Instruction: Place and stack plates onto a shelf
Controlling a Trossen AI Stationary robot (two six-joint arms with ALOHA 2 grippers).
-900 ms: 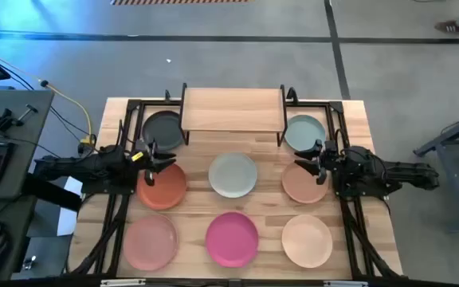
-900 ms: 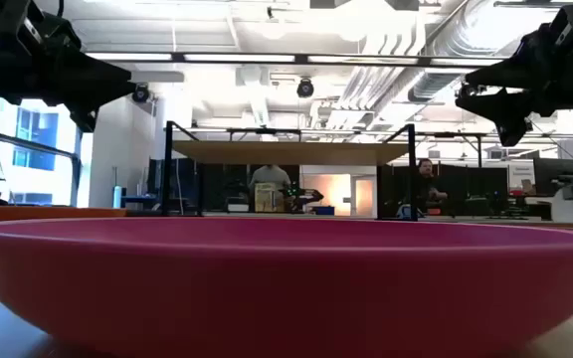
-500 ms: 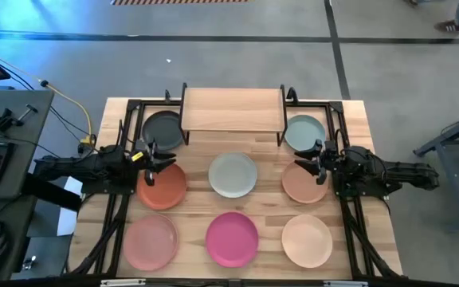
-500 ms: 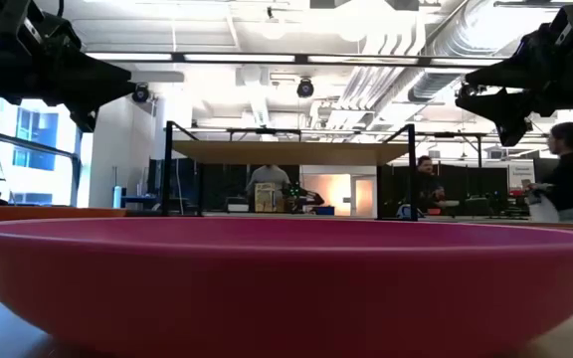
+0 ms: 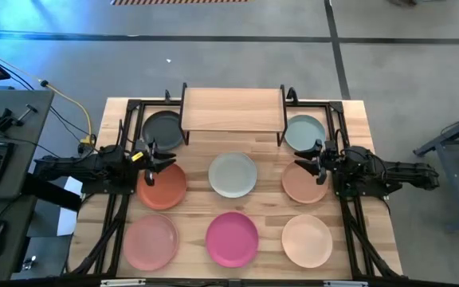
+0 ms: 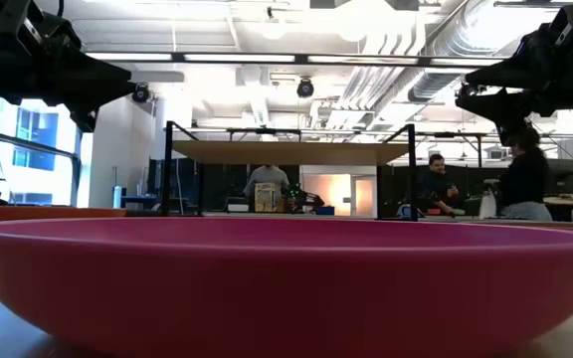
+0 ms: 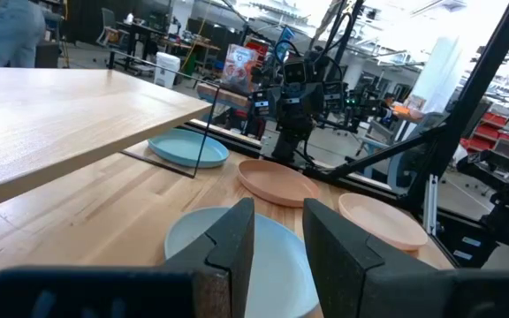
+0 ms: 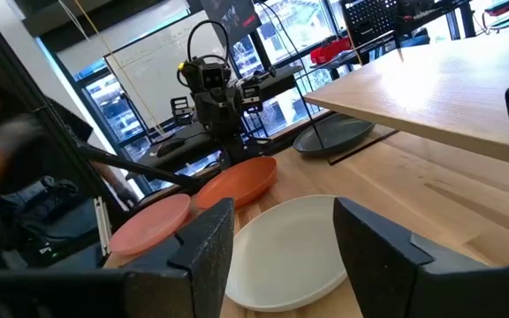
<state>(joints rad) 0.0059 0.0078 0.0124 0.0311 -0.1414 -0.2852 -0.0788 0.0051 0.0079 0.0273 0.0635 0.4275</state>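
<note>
Eight plates lie flat on the slatted tabletop: dark grey (image 5: 162, 128), pale teal (image 5: 304, 131), grey-green (image 5: 233, 174), terracotta (image 5: 162, 185), tan (image 5: 304, 183), pink (image 5: 150, 241), magenta (image 5: 232, 237) and cream (image 5: 307, 240). The shelf (image 5: 232, 109) stands on its black legs at the far edge, its board bare. My left gripper (image 5: 158, 157) hovers open above the terracotta plate's far rim. My right gripper (image 5: 306, 162) hovers open above the tan plate's far rim. In the wrist views each gripper (image 7: 278, 212) (image 8: 281, 221) points across the grey-green plate toward the other arm.
The dark grey plate and the pale teal plate lie beside the shelf legs, partly under the board's ends. Black arm frames (image 5: 123, 127) run along both table sides. The magenta plate (image 6: 286, 283) fills the low view's foreground. People (image 6: 520, 179) stand in the room beyond.
Both arms have kept still and no plate has moved. A person in the room behind the table has walked toward the left in the low view.
</note>
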